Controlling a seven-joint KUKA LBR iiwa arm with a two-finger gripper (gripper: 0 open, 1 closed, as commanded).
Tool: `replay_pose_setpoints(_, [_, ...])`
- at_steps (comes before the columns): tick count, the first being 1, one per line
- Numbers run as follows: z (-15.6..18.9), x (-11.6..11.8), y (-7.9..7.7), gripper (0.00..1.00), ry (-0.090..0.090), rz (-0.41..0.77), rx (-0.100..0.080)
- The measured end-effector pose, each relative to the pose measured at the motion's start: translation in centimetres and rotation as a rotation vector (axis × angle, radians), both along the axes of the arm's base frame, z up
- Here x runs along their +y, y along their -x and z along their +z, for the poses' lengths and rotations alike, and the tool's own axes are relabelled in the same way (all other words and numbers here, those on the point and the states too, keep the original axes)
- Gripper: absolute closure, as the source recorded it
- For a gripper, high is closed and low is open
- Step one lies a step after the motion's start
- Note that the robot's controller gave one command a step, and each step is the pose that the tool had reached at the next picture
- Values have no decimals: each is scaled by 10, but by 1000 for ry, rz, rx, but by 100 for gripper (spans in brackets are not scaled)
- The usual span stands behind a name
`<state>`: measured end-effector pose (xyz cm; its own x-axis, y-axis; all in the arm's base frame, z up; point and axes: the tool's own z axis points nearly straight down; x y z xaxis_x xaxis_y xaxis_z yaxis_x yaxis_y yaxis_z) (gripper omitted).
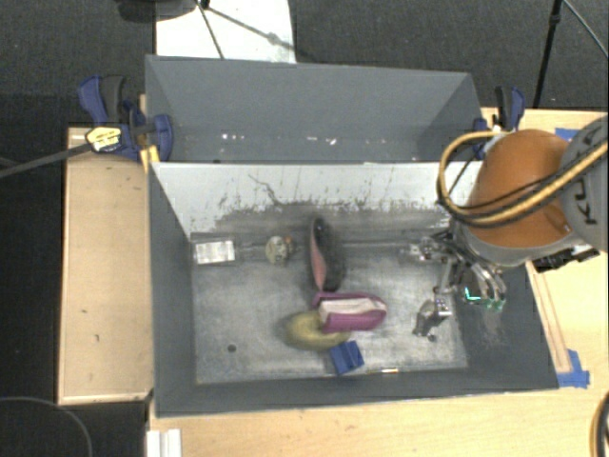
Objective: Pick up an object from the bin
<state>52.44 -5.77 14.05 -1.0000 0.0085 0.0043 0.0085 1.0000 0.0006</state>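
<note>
Hovering low over bare floor at the right of the bin (173,293), the end effector (433,318) gave no readable opening; nearest thing, a pink-and-purple pouch (350,312), lay apart, leftward, mid-bin.

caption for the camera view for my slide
Robot hand down in the right side of the grey bin, apart from the pink-and-purple pouch and blue block near the middle.

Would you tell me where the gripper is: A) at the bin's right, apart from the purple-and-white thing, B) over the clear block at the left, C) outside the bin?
A: the gripper is over the bin floor at the right, with a gap to the purple-and-white thing.
</note>
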Motion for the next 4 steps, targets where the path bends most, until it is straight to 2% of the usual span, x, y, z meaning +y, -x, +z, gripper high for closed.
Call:
replay_pose_setpoints(1, [-73, 55, -20, 0, -1, 79, -3])
replay_pose_setpoints(2, [-53, 143, -14, 0, -2, 409, -9])
replay_pose_setpoints(3, [-54, 141, -14, 100, 0, 407, -8])
replay_pose_setpoints(4, [80, 155, -19, 100, 0, 360, -14])
